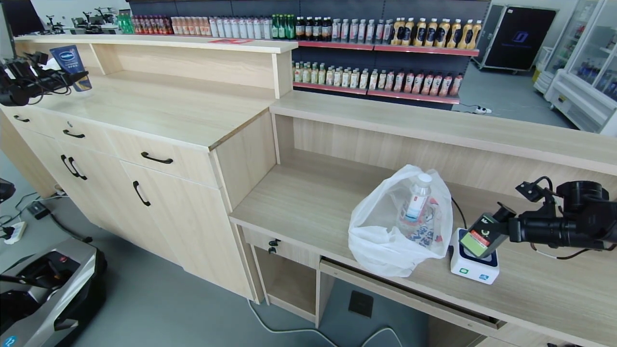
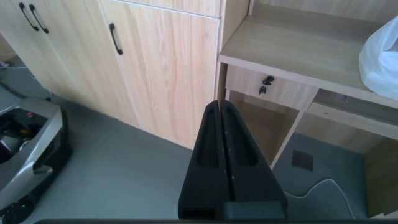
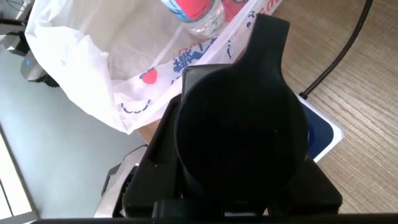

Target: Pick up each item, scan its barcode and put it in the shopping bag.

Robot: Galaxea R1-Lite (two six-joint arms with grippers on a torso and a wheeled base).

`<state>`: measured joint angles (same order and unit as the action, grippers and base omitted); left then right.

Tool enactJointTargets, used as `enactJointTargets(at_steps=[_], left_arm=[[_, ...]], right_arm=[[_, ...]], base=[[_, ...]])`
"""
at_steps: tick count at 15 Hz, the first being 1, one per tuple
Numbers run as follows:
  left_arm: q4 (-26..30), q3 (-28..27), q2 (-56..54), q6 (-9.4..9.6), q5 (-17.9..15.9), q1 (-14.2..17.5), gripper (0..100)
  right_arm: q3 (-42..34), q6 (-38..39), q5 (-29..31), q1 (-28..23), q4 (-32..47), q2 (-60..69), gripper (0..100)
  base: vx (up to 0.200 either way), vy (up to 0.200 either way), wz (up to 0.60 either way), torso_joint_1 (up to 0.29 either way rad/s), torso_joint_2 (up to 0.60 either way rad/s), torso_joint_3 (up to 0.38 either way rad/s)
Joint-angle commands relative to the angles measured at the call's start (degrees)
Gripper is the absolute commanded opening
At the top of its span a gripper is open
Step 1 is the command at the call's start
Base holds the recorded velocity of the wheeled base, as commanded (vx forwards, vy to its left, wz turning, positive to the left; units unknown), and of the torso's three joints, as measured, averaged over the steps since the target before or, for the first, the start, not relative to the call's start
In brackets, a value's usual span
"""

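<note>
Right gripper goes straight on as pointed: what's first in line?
Probably the shopping bag, just past the green item in its jaws; the scanner sits right under that line, so depth is uncertain.

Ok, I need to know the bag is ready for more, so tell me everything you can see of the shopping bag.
The shopping bag is thin, translucent white plastic with red and blue print, crumpled and slumped on the lower wooden counter, mouth open upward. A clear bottle with a white cap stands inside. The white scanner sits close beside it; contact is unclear. The right claw holds a green item over the scanner.
</note>
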<state>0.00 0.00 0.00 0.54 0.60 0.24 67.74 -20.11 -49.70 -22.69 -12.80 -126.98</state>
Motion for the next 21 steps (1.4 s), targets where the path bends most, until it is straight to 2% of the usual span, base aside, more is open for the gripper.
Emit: enactJointTargets(at_steps=[1, 16, 18, 19, 21], left_arm=[[0.00, 0.00, 0.00, -0.01, 0.02, 0.02, 0], [0.00, 0.00, 0.00, -0.01, 0.02, 0.02, 0], [0.00, 0.00, 0.00, -0.01, 0.02, 0.02, 0], [0.00, 0.00, 0.00, -0.01, 0.02, 0.02, 0], [0.00, 0.00, 0.00, -0.01, 0.02, 0.02, 0]], right_arm=[[0.64, -0.01, -0.13, 0.19, -0.03, -0.55, 0], [0.46, 1.48, -1.01, 0.54, 0.06, 0.59, 0], [-3.58, 0.78, -0.57, -0.52, 0.06, 8.68, 0], [-6.75, -1.68, -0.48, -1.13, -0.47, 14.30, 0], [-12.81, -10.30, -0.48, -5.53, -0.47, 22.83, 0]], base=[[0.000, 0.000, 0.00, 0.000, 0.00, 0.000], [0.000, 0.000, 0.00, 0.000, 0.00, 0.000], [0.000, 0.000, 0.00, 0.000, 0.00, 0.000], [0.000, 0.000, 0.00, 0.000, 0.00, 0.000], [0.000, 0.000, 0.00, 0.000, 0.00, 0.000]])
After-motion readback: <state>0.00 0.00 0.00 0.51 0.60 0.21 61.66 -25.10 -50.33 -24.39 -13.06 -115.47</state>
